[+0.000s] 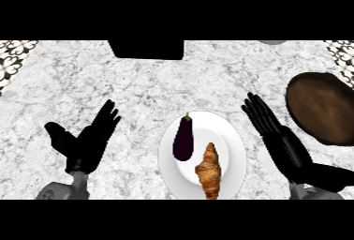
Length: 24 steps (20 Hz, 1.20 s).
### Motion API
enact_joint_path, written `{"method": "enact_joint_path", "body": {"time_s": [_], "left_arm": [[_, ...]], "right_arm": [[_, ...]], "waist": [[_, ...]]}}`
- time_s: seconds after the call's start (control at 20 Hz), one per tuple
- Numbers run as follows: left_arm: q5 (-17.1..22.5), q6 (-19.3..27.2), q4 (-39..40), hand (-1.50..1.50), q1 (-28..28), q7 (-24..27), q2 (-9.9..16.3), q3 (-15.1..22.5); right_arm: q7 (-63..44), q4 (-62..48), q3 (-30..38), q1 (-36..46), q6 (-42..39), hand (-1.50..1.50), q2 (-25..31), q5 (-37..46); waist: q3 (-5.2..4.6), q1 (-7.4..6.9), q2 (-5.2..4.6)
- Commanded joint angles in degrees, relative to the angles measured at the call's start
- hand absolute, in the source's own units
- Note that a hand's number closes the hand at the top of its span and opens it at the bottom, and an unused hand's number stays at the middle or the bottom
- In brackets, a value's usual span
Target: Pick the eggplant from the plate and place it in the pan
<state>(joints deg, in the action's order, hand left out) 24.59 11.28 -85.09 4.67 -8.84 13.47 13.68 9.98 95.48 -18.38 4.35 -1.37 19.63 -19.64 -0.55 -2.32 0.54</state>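
We see both hands with fingers straight and holding nothing: the left hand (86, 143) spread, the right hand (280, 138) pressed together. Between them one white plate (232, 136) carries one eggplant (184, 138) and one croissant (209, 172). One brown pan (321, 108) sits right.

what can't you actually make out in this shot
- Pan: head view, its right side is cut off by the picture's edge, so no handle shows.
- Black object at the counter's far edge: cut off by the top band; what it is cannot be told.
- Croissant and plate: their near ends meet the bottom band.
- Left hand and right hand: forearms mostly cut off below.
- Eggplant: underside hidden against the plate.
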Motion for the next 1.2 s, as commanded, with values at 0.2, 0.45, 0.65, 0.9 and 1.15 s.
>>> {"method": "enact_joint_path", "body": {"time_s": [0.2,0.45,0.65,0.9,1.15], "left_arm": [[-9.1,1.8,-0.2,0.00,8.1,6.4,8.2,-5.1],[-11.2,3.6,1.7,0.00,9.4,6.8,8.0,-5.4],[-10.5,2.7,0.8,0.00,5.9,7.7,9.1,-7.2],[-12.5,3.5,0.2,0.00,6.6,7.2,7.3,-6.2],[-11.2,0.8,2.3,0.00,6.6,8.7,8.9,-8.1]], "right_arm": [[-3.0,-16.7,-6.5,12.9,-10.2,1.50,-3.7,0.8],[7.5,-23.4,-4.4,14.8,6.1,-1.50,-5.1,17.7],[14.0,-17.7,-1.8,8.0,9.0,-1.50,2.8,21.6],[3.5,-12.7,0.7,13.8,-1.4,-1.50,12.2,21.3],[-11.3,-8.0,-1.2,23.3,-11.7,-1.50,20.1,22.7]], "waist": [[0.72,-2.28,-1.83],[0.60,1.55,-0.90],[0.54,2.79,-0.36],[0.53,2.45,-0.42],[0.41,2.01,-0.38]]}}
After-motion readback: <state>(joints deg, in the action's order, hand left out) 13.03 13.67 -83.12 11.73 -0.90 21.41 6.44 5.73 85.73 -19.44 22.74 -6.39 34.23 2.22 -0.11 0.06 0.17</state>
